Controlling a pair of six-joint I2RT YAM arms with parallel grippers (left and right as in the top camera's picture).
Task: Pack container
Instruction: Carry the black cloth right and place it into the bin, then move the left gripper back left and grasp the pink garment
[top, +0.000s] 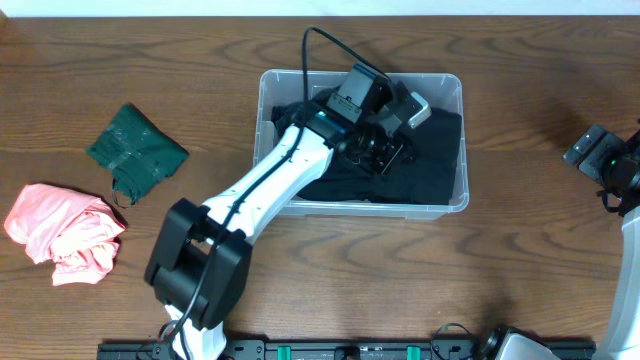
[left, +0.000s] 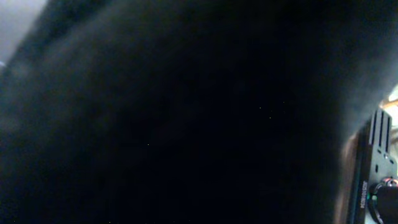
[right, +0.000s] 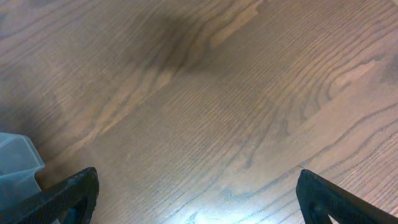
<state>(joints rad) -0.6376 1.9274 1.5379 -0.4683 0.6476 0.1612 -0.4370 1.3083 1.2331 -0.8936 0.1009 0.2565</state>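
Observation:
The clear container (top: 268, 100) stands at the middle back of the table with a black garment (top: 430, 170) filling it. My left gripper (top: 385, 150) is above the container, at the black garment. The left wrist view is almost wholly filled by black cloth (left: 186, 112), so its fingers are hidden and I cannot tell their state. My right gripper (top: 600, 155) is at the far right, away from the container. In the right wrist view it (right: 196, 180) is open and empty over bare wood, with a corner of the container (right: 15, 162) at the left edge.
A dark green cloth (top: 135, 150) lies on the table left of the container. A pink cloth (top: 65, 232) lies crumpled near the left front. The table is brown wood (top: 520, 260).

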